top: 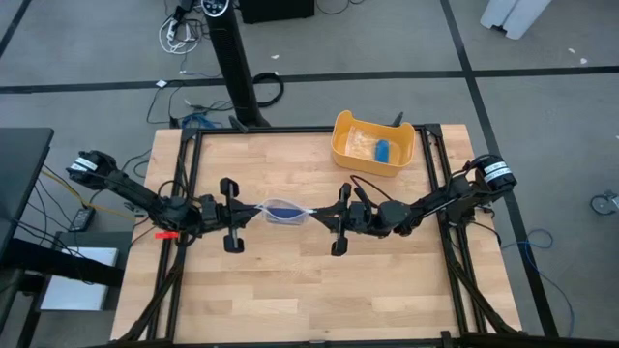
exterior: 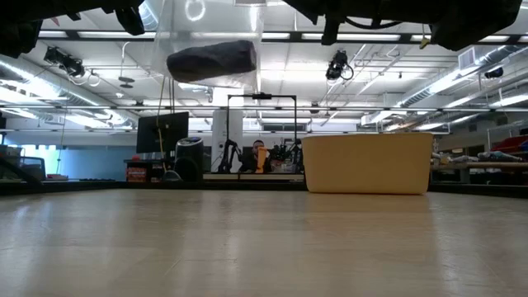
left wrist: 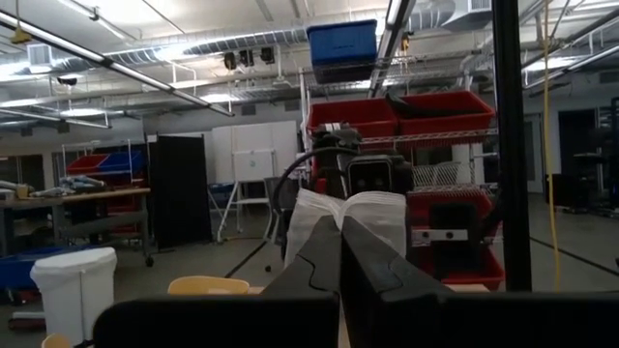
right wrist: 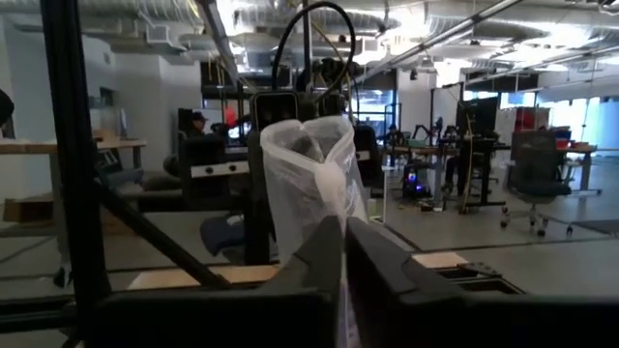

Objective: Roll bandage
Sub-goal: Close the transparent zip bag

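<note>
the left gripper [left wrist: 338, 253] jaws are pressed together on one end of the clear wrapper [top: 282, 210]; the right gripper [right wrist: 343, 253] jaws clamp its other end. the bandage [top: 282, 207], a blue roll, hangs inside the wrapper, between the grippers, above the counter [top: 290, 290]. unwrapping is not done; rolling remains. the roll's tightness cannot be judged. the yellow tub [top: 373, 145] stands well apart.

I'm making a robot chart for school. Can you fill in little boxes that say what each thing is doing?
left end effector: shut on one end of the clear plastic wrapper
right end effector: shut on the other end of the wrapper
bandage: dark roll inside the wrapper, held up above the table
yellow tub: at the table's far edge, something blue inside
</note>
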Available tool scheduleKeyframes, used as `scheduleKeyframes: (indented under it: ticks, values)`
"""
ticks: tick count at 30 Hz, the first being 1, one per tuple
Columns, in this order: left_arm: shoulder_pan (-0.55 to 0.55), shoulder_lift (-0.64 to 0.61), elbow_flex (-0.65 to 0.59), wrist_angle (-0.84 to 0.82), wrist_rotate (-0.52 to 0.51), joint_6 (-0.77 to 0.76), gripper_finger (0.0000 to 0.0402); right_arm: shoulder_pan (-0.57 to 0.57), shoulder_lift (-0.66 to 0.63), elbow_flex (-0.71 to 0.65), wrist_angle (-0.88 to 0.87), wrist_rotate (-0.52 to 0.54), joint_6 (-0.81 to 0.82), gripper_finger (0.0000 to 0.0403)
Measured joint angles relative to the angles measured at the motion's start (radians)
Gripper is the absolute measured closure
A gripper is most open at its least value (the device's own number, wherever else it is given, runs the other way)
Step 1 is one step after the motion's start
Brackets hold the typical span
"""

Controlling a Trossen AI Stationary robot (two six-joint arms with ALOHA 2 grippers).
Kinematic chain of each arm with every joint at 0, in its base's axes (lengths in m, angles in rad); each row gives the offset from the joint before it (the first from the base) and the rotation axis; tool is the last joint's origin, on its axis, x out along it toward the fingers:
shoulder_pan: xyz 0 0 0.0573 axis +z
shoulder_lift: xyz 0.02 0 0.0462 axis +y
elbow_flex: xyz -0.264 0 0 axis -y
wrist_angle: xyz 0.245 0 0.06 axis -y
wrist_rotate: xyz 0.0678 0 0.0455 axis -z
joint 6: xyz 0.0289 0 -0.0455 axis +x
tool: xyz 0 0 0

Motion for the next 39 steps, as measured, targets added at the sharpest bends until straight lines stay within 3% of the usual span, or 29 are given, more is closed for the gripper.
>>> scheduleKeyframes:
  ticks: [11, 21, 26, 39]
  values:
    - [0.000, 0.000, 0.000, -0.009, -0.001, 0.000, 0.0401, 0.012, 0.000, 0.000, -0.008, 0.009, -0.089, 0.0396]
    - [0.000, 0.000, 0.000, -0.005, -0.001, 0.002, 0.0401, 0.028, 0.001, 0.000, -0.057, 0.021, -0.086, 0.0249]
    - [0.000, 0.000, 0.000, 0.006, -0.001, 0.003, 0.0401, 0.018, 0.001, 0.000, -0.057, -0.009, -0.039, 0.0212]
    - [0.002, 0.000, 0.000, 0.016, -0.001, 0.008, 0.0401, -0.027, 0.001, 0.012, -0.023, -0.140, 0.008, 0.0239]
